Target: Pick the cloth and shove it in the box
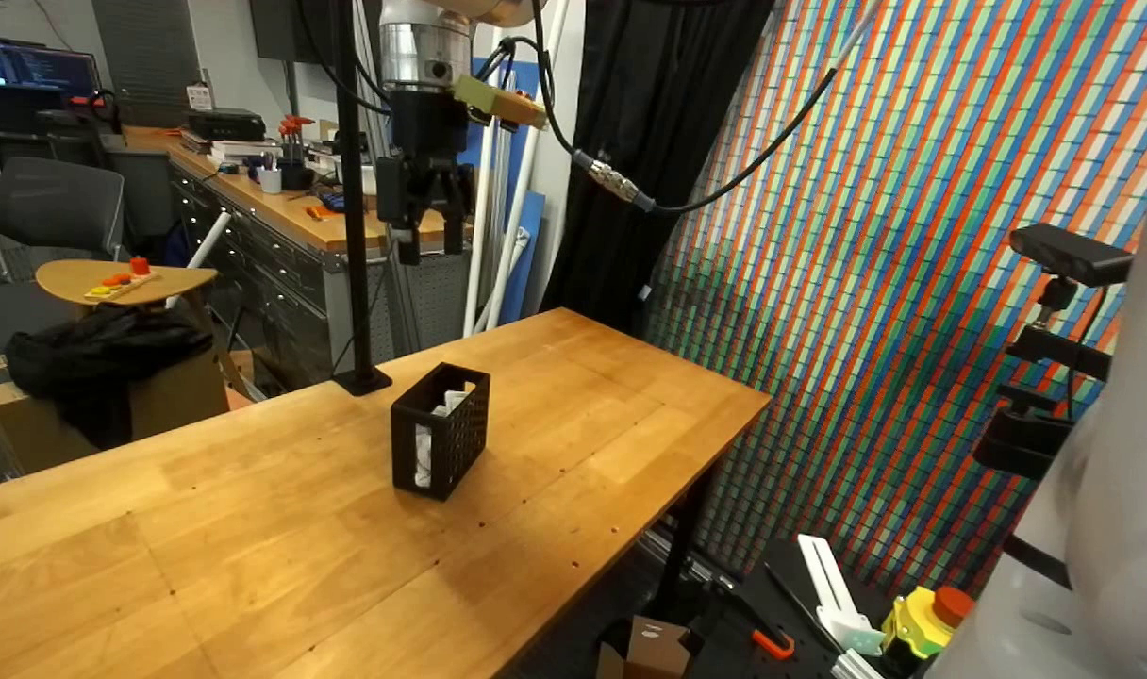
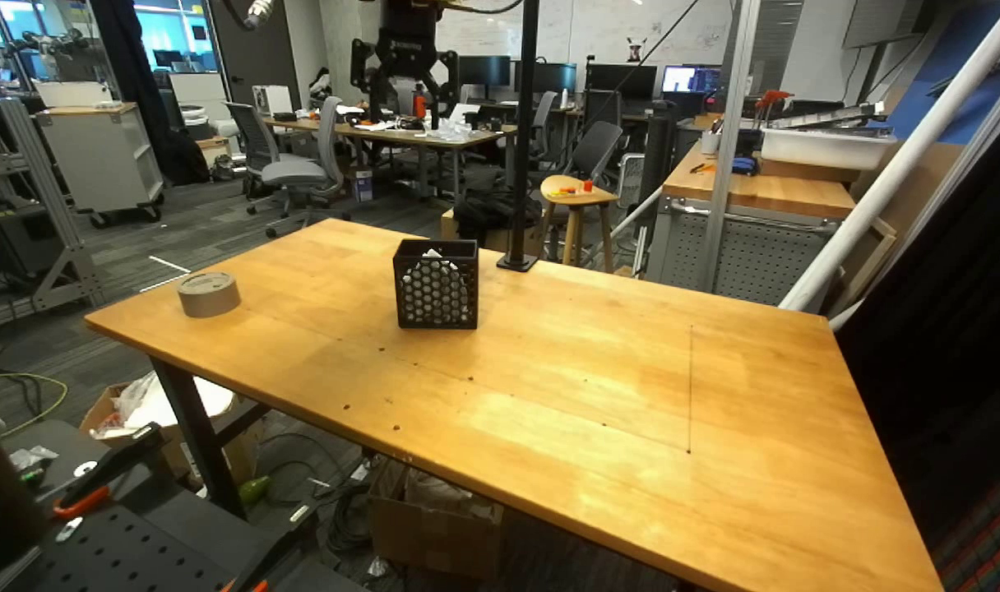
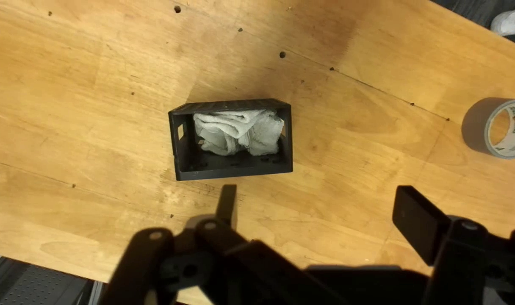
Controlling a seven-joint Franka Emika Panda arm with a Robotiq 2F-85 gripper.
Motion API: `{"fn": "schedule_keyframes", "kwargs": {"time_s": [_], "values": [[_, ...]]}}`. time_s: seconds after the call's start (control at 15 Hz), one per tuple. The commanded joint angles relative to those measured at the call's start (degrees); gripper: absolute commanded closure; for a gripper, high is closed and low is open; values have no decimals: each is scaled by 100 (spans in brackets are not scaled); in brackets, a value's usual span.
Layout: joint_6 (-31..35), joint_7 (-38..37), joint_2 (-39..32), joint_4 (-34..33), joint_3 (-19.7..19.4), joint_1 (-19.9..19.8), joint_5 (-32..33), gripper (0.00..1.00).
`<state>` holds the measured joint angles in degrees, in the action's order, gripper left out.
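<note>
The black open-topped box [image 1: 464, 443] stands upright on the wooden table in both exterior views; its perforated side [image 2: 437, 304] shows there. The crumpled white cloth [image 3: 228, 125] lies inside the box, as the wrist view shows from above, mostly against one long wall [image 3: 236, 172]. A bit of the cloth [image 1: 453, 400] shows through the box's top, below the rim. My gripper [image 1: 431, 236] is high above the table, clear of the box. In the wrist view the gripper [image 3: 317, 195] has its fingers wide apart with nothing between them.
A roll of tape [image 2: 208, 296] stands on the table [image 2: 615, 460] near one end; it also shows in the wrist view [image 3: 477, 127]. A black vertical pole [image 1: 352, 236] is fixed at the table's edge near the box, its base [image 2: 517, 262] on the tabletop.
</note>
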<state>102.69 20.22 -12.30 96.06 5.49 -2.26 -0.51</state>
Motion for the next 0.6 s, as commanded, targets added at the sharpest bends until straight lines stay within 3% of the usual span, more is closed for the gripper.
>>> {"fn": "schedule_keyframes", "kwargs": {"time_s": [0.0, 0.53], "values": [[-18, 2, 17, 12, -98, 89, -19, 5], [-17, -10, 18, 43, -105, 88, -19, 5]]}}
